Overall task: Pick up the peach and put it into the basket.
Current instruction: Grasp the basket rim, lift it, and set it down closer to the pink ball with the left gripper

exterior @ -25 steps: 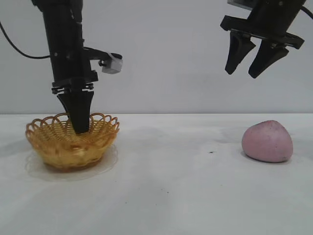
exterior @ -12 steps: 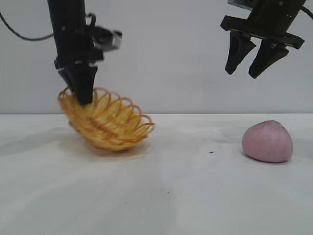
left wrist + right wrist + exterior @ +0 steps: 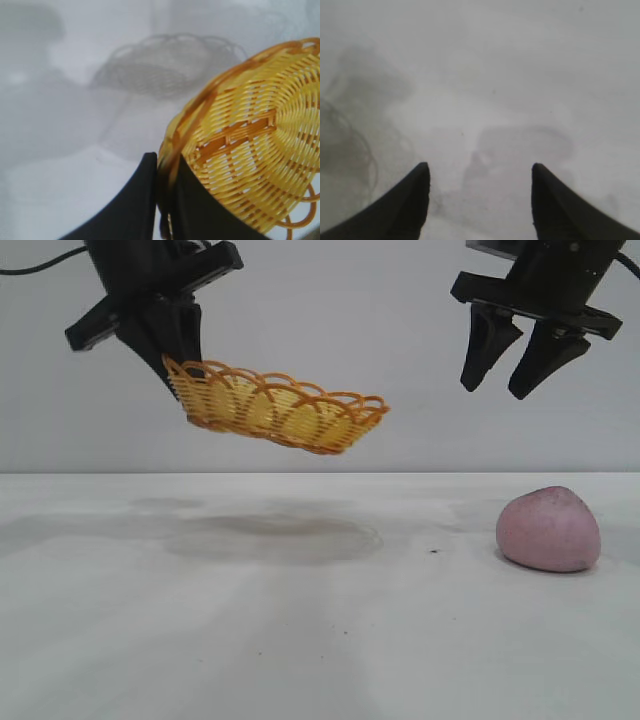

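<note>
The yellow woven basket point(image 3: 280, 412) with its orange-brown looped rim hangs tilted in the air at the upper left, well clear of the table. My left gripper point(image 3: 178, 380) is shut on its rim at the basket's left end; in the left wrist view the two black fingers pinch the rim point(image 3: 167, 160) with the basket point(image 3: 250, 150) spreading beyond them. The pink peach point(image 3: 547, 529) lies on the table at the right. My right gripper point(image 3: 493, 390) hangs open high above the table, up and to the left of the peach, holding nothing point(image 3: 479, 172).
The white table point(image 3: 300, 620) spreads under both arms, with the basket's shadow at centre left. A plain grey wall stands behind. The right wrist view shows only bare table surface under the open fingers.
The left gripper closed on the basket's rim and lifted it off the table, carrying it up and rightward. The right arm and the peach have not moved.
</note>
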Controlling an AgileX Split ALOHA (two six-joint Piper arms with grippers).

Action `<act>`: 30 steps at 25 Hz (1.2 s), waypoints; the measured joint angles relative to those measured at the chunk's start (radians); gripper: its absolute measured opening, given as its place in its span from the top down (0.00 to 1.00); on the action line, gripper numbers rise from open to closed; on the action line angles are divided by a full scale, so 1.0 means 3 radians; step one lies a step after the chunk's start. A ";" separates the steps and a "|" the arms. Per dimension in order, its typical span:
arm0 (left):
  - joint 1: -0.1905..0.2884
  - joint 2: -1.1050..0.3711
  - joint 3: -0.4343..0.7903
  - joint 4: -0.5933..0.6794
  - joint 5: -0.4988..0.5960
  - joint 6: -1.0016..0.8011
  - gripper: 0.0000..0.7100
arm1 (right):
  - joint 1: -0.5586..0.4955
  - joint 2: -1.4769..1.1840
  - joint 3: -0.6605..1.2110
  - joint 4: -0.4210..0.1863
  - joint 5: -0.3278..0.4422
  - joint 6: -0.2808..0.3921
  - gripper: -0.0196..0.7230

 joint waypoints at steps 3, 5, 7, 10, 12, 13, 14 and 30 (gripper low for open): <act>-0.0099 -0.0241 0.0674 -0.0350 -0.0492 0.0008 1.00 | 0.0000 0.0000 0.0000 0.0000 -0.0011 0.0000 0.47; -0.0205 -0.0393 0.1082 -0.0504 -0.0831 0.0016 1.00 | 0.0000 0.0000 0.0000 0.0000 -0.0020 0.0000 0.47; -0.0297 -0.0513 0.1440 -0.0618 -0.1194 0.0022 1.00 | 0.0000 0.0000 0.0000 0.0007 -0.0020 0.0000 0.47; -0.0360 -0.0555 0.1803 -0.0775 -0.1559 0.0022 1.00 | 0.0000 0.0000 0.0000 0.0020 -0.0020 0.0000 0.47; -0.0366 -0.0555 0.1911 -0.0814 -0.1737 0.0022 1.00 | 0.0000 0.0000 0.0000 0.0036 -0.0020 0.0000 0.47; -0.0366 -0.0555 0.1943 -0.0829 -0.1840 0.0022 1.00 | 0.0000 0.0000 0.0000 0.0039 -0.0020 0.0000 0.47; -0.0366 -0.0555 0.1950 -0.0845 -0.1929 0.0023 1.00 | 0.0000 0.0000 0.0000 0.0048 -0.0020 0.0000 0.47; -0.0366 -0.0363 0.1953 -0.1187 -0.2189 0.0274 0.81 | 0.0000 0.0000 0.0000 0.0074 -0.0025 0.0000 0.47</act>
